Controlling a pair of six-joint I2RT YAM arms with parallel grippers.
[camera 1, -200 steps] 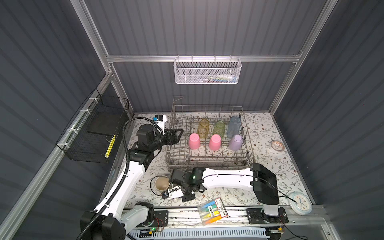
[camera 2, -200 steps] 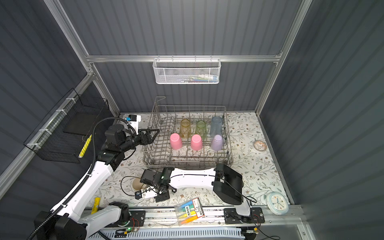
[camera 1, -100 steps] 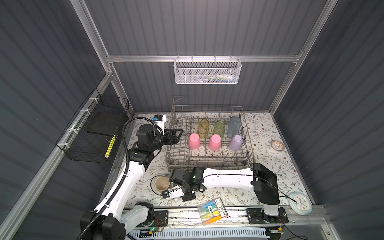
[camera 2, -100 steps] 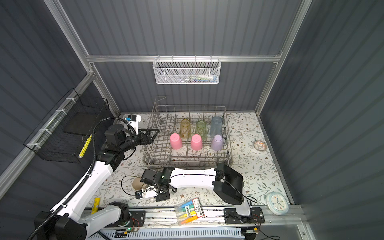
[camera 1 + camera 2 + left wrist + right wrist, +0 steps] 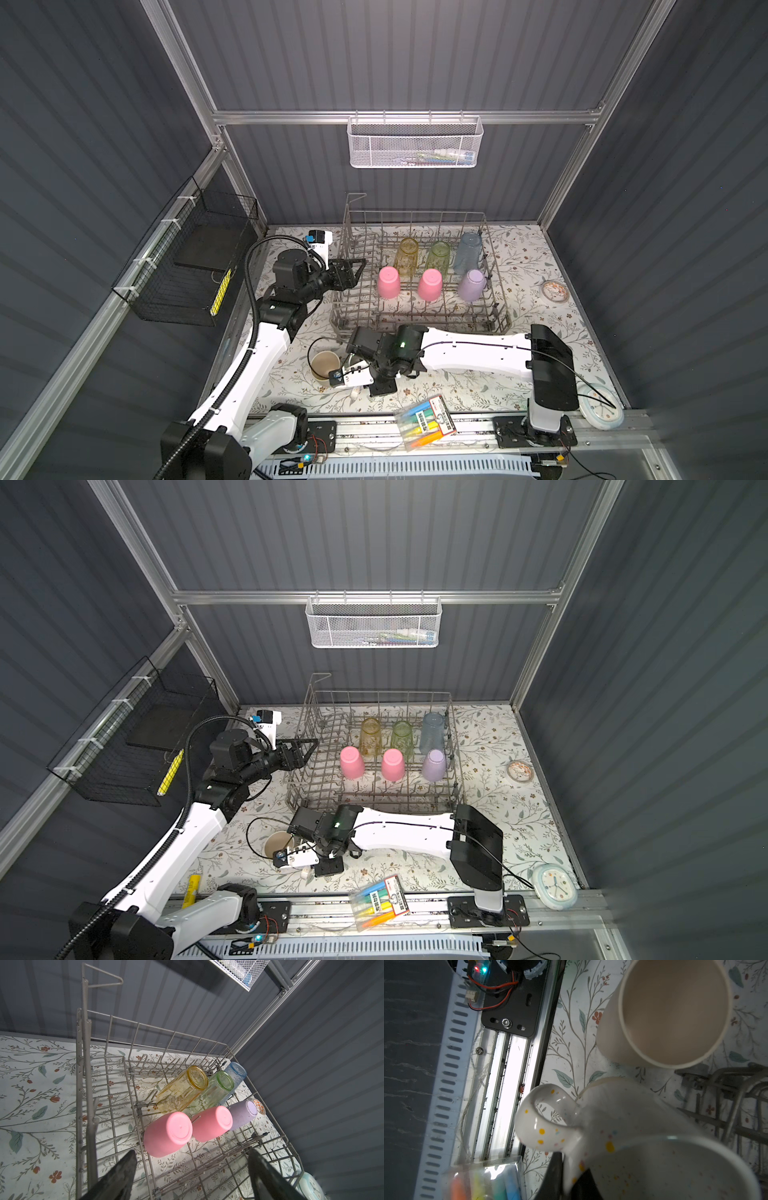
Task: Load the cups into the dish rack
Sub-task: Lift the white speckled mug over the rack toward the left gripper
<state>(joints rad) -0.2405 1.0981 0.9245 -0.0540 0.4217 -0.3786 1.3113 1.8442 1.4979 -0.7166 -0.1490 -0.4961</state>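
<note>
Just above the floral table (image 5: 528, 249), outstretched right jaws pinch the mug (image 5: 623, 1109); raised left jaws gape.

No legible text — marker pack label (image 5: 439, 417) (red-bordered) too small to read.

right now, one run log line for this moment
left pincer open, by dish rack | right pincer shut on speckled mug rim | beige tumbler on table | six cups racked

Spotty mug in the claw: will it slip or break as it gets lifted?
The spotty mug looks glossy, so it may be slippery where the right claw pinches its wall by the handle. It looks like thick ceramic, so probably heavy for its size and breakable. Held at one edge, it might tilt.
</note>
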